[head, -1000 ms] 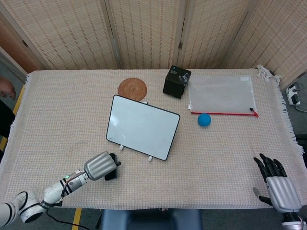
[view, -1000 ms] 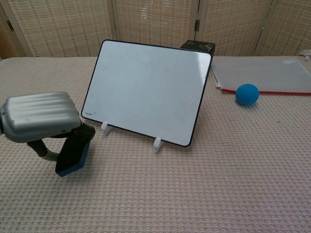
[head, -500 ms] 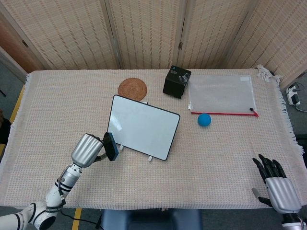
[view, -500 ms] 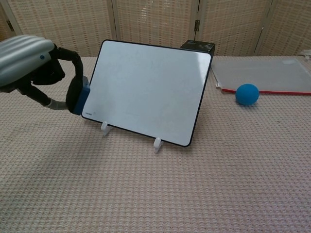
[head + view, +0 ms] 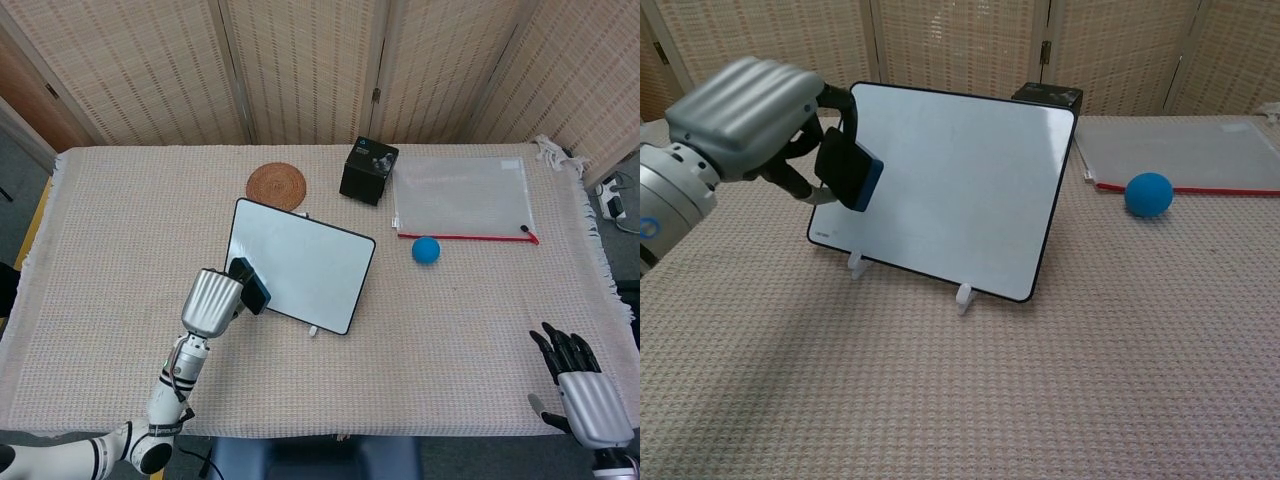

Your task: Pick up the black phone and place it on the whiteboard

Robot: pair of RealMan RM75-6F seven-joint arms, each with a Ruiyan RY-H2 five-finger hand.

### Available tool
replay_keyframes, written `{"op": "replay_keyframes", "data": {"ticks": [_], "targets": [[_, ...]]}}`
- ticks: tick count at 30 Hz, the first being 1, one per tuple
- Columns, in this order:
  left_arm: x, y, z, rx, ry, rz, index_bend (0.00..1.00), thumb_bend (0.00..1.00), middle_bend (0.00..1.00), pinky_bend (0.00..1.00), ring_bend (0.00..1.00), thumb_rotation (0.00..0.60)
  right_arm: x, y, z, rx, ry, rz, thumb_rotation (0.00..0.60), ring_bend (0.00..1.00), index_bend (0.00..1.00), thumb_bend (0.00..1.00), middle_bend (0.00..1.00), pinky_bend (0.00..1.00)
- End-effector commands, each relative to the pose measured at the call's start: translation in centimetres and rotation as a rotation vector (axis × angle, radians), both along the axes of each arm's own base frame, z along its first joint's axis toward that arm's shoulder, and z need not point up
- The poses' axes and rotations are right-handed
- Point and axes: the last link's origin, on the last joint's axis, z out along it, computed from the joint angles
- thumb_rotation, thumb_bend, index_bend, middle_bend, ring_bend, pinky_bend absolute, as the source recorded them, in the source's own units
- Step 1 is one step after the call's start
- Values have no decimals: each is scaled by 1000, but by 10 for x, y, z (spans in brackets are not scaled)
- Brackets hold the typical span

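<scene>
Now the left hand [image 5: 745, 115], gripping the black phone [image 5: 847, 172], has swung up from the cloth to the whiteboard [image 5: 310, 262]'s 8 o'clock corner (phone held over its face, not yet released), while the right hand [image 5: 585, 395] idles with fingers apart at 4 o'clock.

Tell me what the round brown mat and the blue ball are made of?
The mat looks like woven straw or rattan: its brown surface shows fine rings coiling out from the middle, with a dull finish. The ball looks like foam or soft rubber: it is evenly blue and matte, with no shine or seam showing. The pictures cannot settle either for certain.
</scene>
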Motion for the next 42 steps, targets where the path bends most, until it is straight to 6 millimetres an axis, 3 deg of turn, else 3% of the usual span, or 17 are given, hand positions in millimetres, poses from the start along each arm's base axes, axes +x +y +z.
{"op": "replay_keyframes", "data": {"ticks": [1, 14, 35, 42], "targets": [[21, 3, -16, 5, 35, 31, 668, 191, 1000, 937, 930, 600, -1, 0, 2, -4, -3, -1, 600, 0, 0, 334, 0, 0], [49, 9, -52, 81, 197, 56, 662, 189, 1000, 941, 934, 600, -2, 3, 14, -28, -43, 3, 600, 0, 0, 335, 0, 0], [91, 0, -92, 118, 321, 33, 648, 188, 1000, 941, 934, 600, -4, 13, 36, -65, -107, 28, 600, 0, 0, 334, 0, 0], [93, 3, -101, 112, 327, 23, 541, 175, 1000, 941, 931, 600, -5, 16, 39, -75, -114, 32, 600, 0, 0, 334, 0, 0]]}}
